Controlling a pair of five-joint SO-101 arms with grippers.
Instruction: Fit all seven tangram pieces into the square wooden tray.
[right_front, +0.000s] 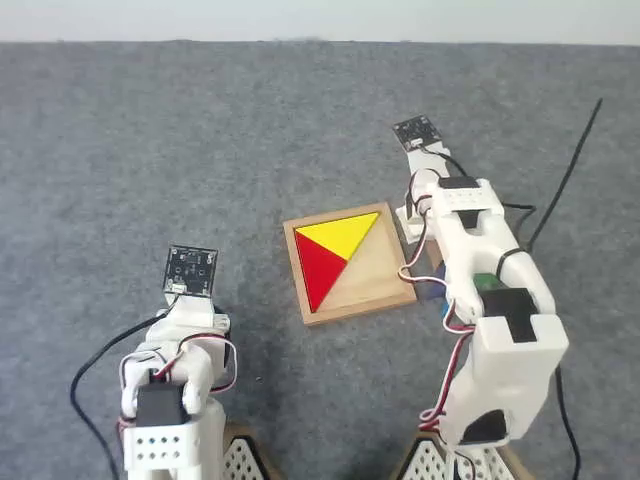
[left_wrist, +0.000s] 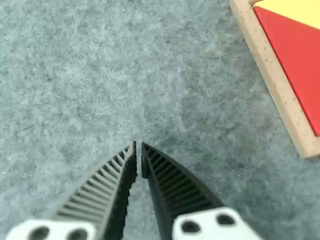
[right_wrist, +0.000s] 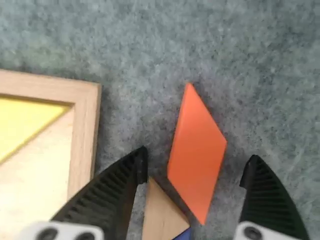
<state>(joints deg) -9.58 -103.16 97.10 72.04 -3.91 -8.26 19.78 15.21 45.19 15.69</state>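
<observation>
The right end effector (right_wrist: 197, 154), spread wide, straddles the orange parallelogram (right_wrist: 196, 125) beside the tray (right_wrist: 85, 130).

Square wooden tray (right_front: 378, 268), yellow triangle (right_front: 340, 235) and red triangle (right_front: 318, 268) inside, left arm (right_front: 170, 400), right arm (right_front: 490, 300)

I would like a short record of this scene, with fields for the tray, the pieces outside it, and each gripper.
tray: square wooden tray on grey carpet
in tray: yellow triangle and red triangle, meeting along one edge
outside tray: orange parallelogram, wood-coloured triangle, corner of a blue piece
left gripper: shut, over bare carpet near the tray
right gripper: open, over the orange parallelogram
pieces not yet placed: at least three
</observation>
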